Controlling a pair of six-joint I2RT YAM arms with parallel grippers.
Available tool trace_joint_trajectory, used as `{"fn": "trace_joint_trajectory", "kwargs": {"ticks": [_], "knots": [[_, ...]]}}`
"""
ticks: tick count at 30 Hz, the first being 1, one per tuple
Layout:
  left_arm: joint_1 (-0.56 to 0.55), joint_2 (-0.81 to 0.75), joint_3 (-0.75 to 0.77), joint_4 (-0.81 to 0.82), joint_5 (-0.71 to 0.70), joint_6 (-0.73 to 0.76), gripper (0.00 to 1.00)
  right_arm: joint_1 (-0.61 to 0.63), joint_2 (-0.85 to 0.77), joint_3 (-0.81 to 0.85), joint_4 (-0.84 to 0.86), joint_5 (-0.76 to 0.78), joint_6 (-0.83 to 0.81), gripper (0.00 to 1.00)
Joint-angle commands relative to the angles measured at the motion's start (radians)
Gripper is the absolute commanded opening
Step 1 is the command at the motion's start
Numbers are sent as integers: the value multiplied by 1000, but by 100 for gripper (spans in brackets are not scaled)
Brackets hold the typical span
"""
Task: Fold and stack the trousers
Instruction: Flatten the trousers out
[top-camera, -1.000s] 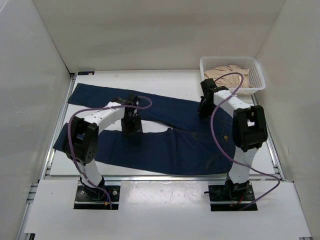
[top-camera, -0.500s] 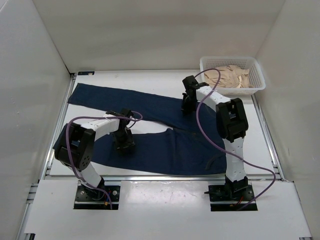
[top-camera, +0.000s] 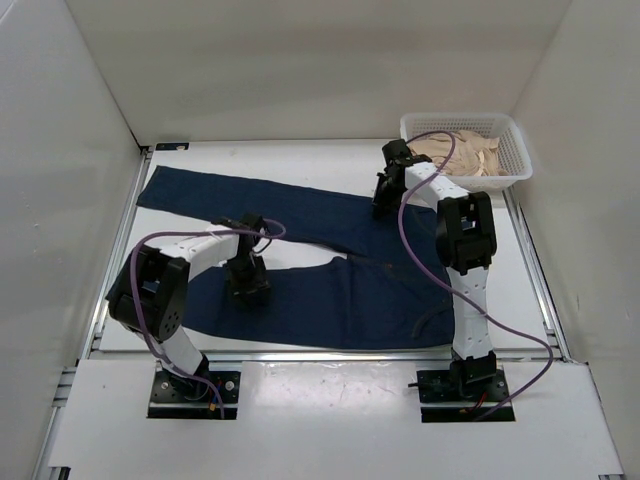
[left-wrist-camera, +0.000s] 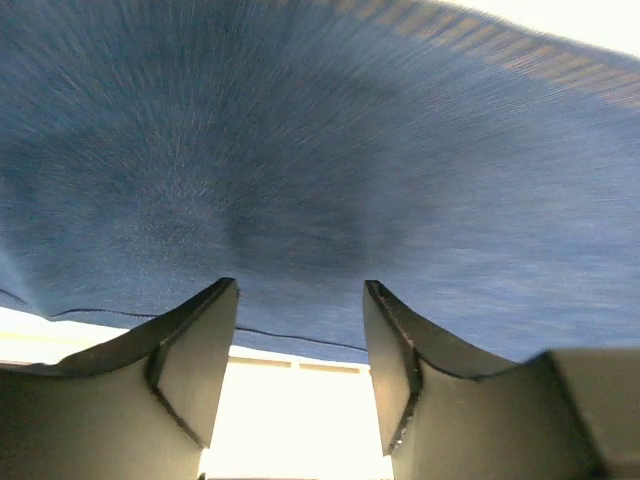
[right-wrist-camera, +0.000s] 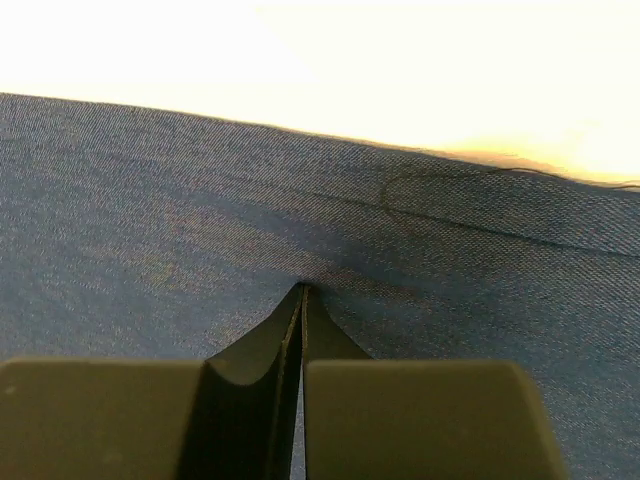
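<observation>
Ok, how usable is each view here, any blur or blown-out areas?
Left wrist: the jeans are smeared with streaky blur, the open left gripper looks sharper, and the table below is washed out. Right wrist: the denim weave is crisp around the shut right gripper, but the table beyond is blown to white. Top external: evenly lit and sharp, no glare.

Dark navy trousers (top-camera: 330, 270) lie flat, legs spread leftward across table.

On the table (top-camera: 250, 160), trousers (top-camera: 330, 290) — basket (top-camera: 517, 150) behind-right
</observation>
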Motion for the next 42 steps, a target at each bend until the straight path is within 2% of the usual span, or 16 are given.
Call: {"fn": "trace_joint_trajectory", "kwargs": {"ticks": [1,3,5,6,12,15,18,23,26,29,30,32,34,38,41,42], "knots": [[16,-29,159,-50,-65,25,65,5,-49,16,-23,-38,-29,2],[25,-52,266,-127,-119,35,71,19,-133,-33,-4,-51,-29,7],[54,-62,302,-156,-142,35,71,50,-216,-70,14,-60,-29,15],[83,-62,302,-157,-142,46,71,60,-241,-103,28,-60,-29,15],[128,-62,135,-77,-35,35,66,191,-405,-254,48,-45,3,17],[128,-33,55,4,2,5,66,220,-532,-413,68,13,35,17],[128,44,78,34,-15,14,66,208,-686,-596,70,61,49,19],[128,216,287,34,11,69,66,140,-975,-843,-18,135,80,24],[128,375,439,34,51,90,66,68,-1132,-913,-105,153,89,27],[128,478,571,3,91,110,65,34,-1259,-924,-199,178,98,32],[128,539,668,-38,91,123,65,13,-1284,-924,-219,178,98,32],[119,582,771,-107,48,132,65,-5,-1338,-924,-283,188,111,37],[119,561,860,-178,-27,155,67,-18,-1370,-946,-315,188,120,41],[178,402,831,-198,-99,164,77,-18,-1422,-1023,-340,103,161,41],[335,259,710,-163,-84,164,77,-18,-1447,-1043,-311,63,183,41],[434,224,625,-138,-54,164,68,-18,-1447,-1043,-311,63,183,41]]}}
